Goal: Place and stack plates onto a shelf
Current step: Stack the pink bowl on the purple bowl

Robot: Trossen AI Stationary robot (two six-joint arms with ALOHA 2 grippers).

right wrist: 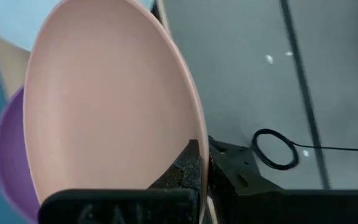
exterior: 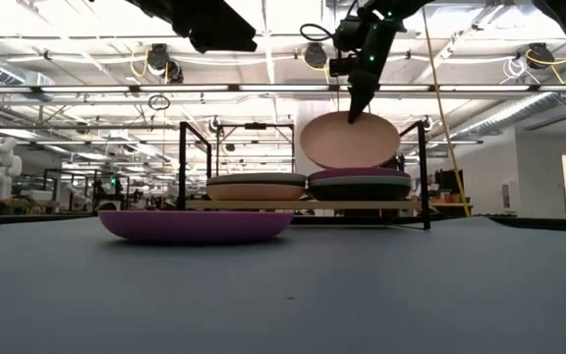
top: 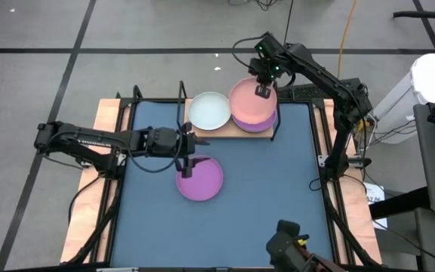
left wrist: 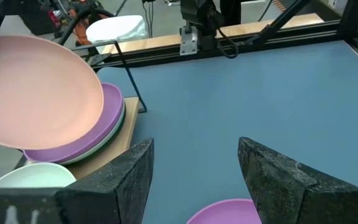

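Note:
My right gripper [top: 263,90] is shut on a pink plate [top: 251,103] above the right end of the shelf [top: 219,130], over a stack topped by a purple plate [top: 258,123]. A pale plate [top: 208,111] tops the stack on the shelf's left end. Another purple plate [top: 200,180] lies flat on the blue table in front of the shelf. My left gripper [left wrist: 194,177] is open and hovers well above that plate's left far rim [left wrist: 229,211], touching nothing. My right gripper pinches the pink plate's rim [right wrist: 188,134], one finger on the inner face [right wrist: 188,163] and the other behind the rim. It comes from above, pointing down, at the plate's far side [exterior: 355,114]. The plate hangs tilted, lifted clear of the purple-topped stack [exterior: 359,182].
Thin black wire posts [exterior: 181,162] rise at the shelf's ends and beside the stacks. The wood-edged blue table [top: 278,196] has open surface to the right and near side of the lone purple plate. A third dark device [top: 285,242] sits at the near edge.

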